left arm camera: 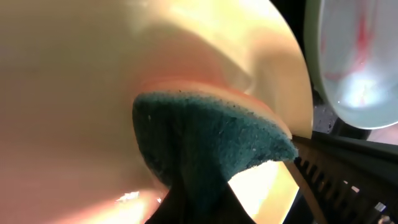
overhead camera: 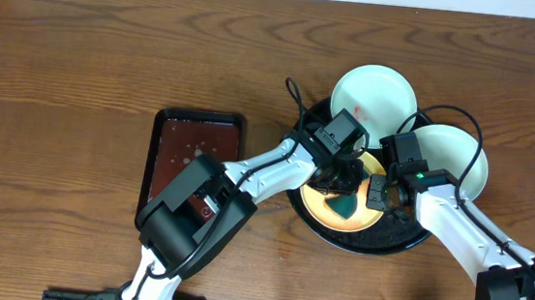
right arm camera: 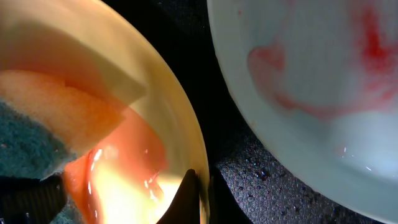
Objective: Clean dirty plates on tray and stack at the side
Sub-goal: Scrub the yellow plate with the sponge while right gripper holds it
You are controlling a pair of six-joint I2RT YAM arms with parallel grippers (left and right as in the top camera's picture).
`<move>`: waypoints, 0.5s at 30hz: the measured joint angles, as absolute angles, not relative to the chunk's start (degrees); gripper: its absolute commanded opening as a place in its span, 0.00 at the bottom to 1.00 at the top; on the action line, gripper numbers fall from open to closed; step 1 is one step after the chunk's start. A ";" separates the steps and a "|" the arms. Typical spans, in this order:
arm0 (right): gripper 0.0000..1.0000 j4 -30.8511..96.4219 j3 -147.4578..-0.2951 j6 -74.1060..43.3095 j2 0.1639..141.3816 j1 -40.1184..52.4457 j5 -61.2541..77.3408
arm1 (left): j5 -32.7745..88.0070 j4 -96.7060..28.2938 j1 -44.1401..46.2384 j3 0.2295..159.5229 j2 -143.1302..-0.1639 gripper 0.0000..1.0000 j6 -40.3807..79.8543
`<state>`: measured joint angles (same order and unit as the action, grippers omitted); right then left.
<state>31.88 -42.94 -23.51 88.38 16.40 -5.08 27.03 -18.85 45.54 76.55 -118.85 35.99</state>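
Observation:
A pale yellow plate (overhead camera: 326, 206) lies on the round black tray (overhead camera: 405, 242). My left gripper (overhead camera: 342, 184) is shut on a green sponge (overhead camera: 346, 206) with an orange side and presses it into this plate; the sponge shows in the lower middle of the left wrist view (left arm camera: 205, 143). My right gripper (overhead camera: 380, 191) is shut on the yellow plate's right rim (right arm camera: 198, 168). Two mint-white plates, the back one with red smears, sit at the tray's back (overhead camera: 374, 94) and right (overhead camera: 457, 152); one shows close in the right wrist view (right arm camera: 311, 74).
A small rectangular dark-brown tray (overhead camera: 175, 152) lies left of the black tray, partly under my left arm. Brown wood tabletop (overhead camera: 80, 75) stretches to the left and back.

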 measured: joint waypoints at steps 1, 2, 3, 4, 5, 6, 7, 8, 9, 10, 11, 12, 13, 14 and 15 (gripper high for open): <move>0.01 31.92 -42.94 -23.46 88.38 16.40 -4.75 | 26.41 -20.05 45.52 76.95 -118.85 0.08 35.94; 0.01 31.99 -42.92 -23.44 88.38 16.43 -4.29 | 25.93 -21.34 45.41 77.36 -118.85 0.08 35.88; 0.01 32.03 -42.92 -23.44 88.38 16.43 -3.70 | 25.47 -22.68 45.15 77.71 -118.83 0.08 35.79; 0.01 32.05 -42.92 -23.44 88.38 16.43 -2.98 | 25.10 -24.18 44.91 78.15 -118.83 0.08 35.77; 0.01 32.05 -42.92 -23.44 88.38 16.45 -2.26 | 24.80 -26.17 44.51 78.74 -118.83 0.08 35.75; 0.01 32.01 -42.92 -23.44 88.38 16.49 -1.37 | 24.38 -28.23 44.07 79.33 -118.83 0.08 35.73; 0.01 31.94 -42.92 -23.44 88.38 16.51 -0.36 | 23.77 -30.55 43.62 80.05 -118.83 0.08 35.66; 0.01 31.88 -42.92 -23.44 88.38 16.67 0.38 | 23.20 -32.93 43.13 80.82 -118.83 0.08 35.57; 0.01 31.86 -42.92 -23.44 88.38 16.86 0.82 | 22.06 -35.90 42.57 81.91 -118.83 0.08 35.53; 0.01 31.86 -42.92 -23.44 88.38 16.99 1.10 | 20.58 -38.41 42.06 82.94 -118.83 0.08 35.35; 0.01 31.88 -42.92 -23.44 88.38 17.02 1.19 | 18.22 -41.19 41.47 83.94 -118.83 0.08 35.22; 0.01 31.88 -42.92 -23.44 88.38 17.02 1.34 | 16.01 -43.57 40.82 84.79 -118.91 0.08 35.03; 0.01 31.86 -42.92 -23.44 88.38 17.02 1.43 | 13.87 -45.89 40.16 85.76 -119.15 0.08 34.92; 0.01 31.88 -42.92 -23.46 88.38 17.02 1.54 | 11.84 -47.83 39.59 87.05 -119.46 0.08 34.87; 0.01 31.88 -42.92 -23.46 88.38 17.02 1.72 | 10.37 -49.76 39.31 88.33 -119.87 0.08 34.70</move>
<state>31.88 -42.92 -23.46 88.38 17.02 1.72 10.37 -49.76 39.31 88.33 -119.87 34.70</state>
